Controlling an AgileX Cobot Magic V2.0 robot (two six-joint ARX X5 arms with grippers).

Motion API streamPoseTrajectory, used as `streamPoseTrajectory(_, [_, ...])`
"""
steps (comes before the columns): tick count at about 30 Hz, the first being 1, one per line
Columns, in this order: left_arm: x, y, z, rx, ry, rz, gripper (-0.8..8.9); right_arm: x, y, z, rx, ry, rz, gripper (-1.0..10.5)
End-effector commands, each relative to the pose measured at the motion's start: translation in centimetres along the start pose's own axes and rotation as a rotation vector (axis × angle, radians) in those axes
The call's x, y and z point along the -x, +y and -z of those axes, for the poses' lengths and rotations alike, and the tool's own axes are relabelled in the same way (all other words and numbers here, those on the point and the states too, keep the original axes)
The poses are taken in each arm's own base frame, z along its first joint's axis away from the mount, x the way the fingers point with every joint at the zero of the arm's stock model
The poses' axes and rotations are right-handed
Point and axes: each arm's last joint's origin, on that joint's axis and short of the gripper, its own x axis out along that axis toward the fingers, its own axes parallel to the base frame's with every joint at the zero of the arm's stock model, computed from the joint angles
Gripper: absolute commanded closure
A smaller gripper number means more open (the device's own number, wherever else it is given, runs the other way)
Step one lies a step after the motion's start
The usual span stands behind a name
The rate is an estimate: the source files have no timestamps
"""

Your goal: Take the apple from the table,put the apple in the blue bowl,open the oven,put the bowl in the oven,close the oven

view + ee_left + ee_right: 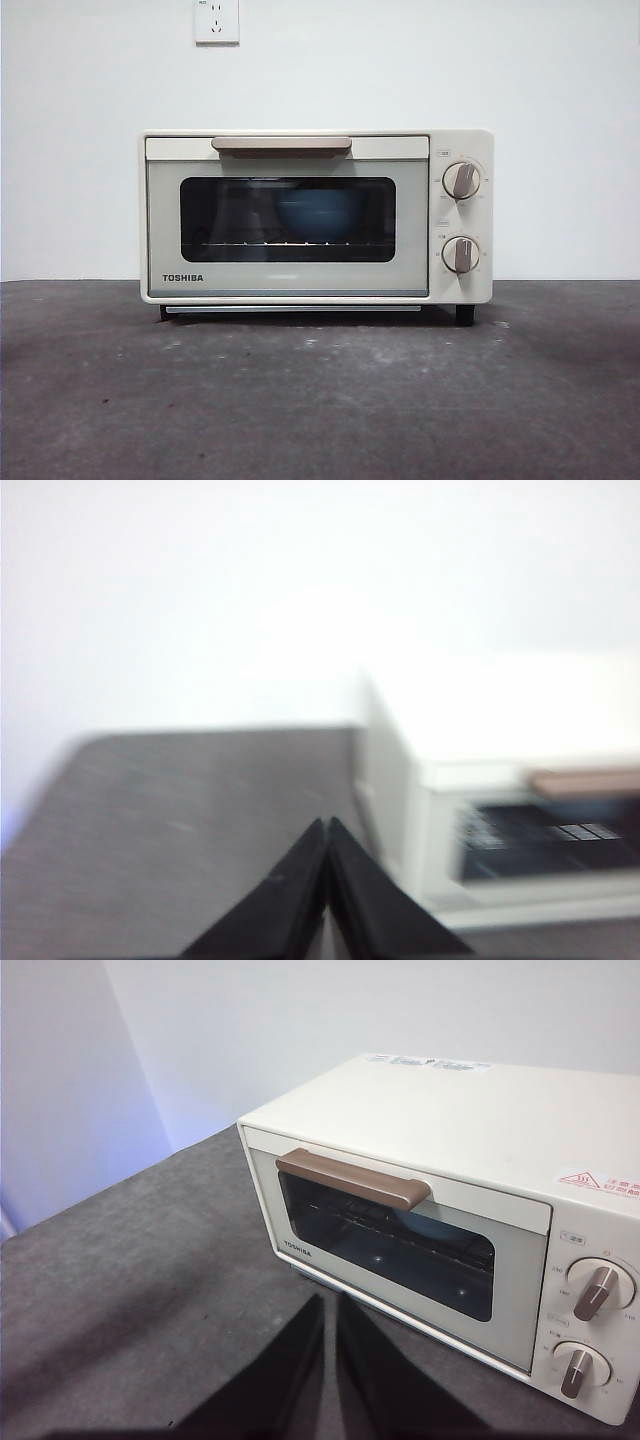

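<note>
Bare table (320, 400) fills the foreground, and behind it stands the oven (316, 216), door shut, with the blue bowl (318, 214) on its rack behind the glass. Your left gripper (327, 825) and right gripper (330, 1305) each hover pressed closed and empty, the oven just ahead of both; the apple cannot be made out.

TOSHIBA on oven (290, 215) door, lower left corner

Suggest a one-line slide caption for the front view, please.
Cream Toshiba oven on the dark grey table, door shut, the blue bowl visible through the glass on the rack.
</note>
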Motion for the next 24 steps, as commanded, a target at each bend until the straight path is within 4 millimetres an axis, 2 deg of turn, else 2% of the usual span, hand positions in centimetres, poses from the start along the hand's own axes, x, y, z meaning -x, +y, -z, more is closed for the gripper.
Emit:
streamPoseTrajectory(1, [0.3,0.5,2.0,-0.023,-0.047,-0.082,8.06,-0.1,0.1,-0.2,-0.005,-0.010,-0.006,9.4])
streamPoseTrajectory(9, [0.6,0.9,9.2,-0.003,-0.012,-0.138,8.06,-0.1,0.1,-0.2,-0.005,-0.010,-0.006,9.4])
streamPoseTrajectory(13, [0.4,1.0,11.9,0.032,0.016,-0.138,8.06,-0.1,0.1,-0.2,-0.005,-0.010,-0.006,9.4])
streamPoseTrajectory(24, [-0.3,1.0,15.8,0.064,0.117,-0.141,8.06,-0.1,0.1,-0.2,-0.005,-0.010,-0.006,9.4])
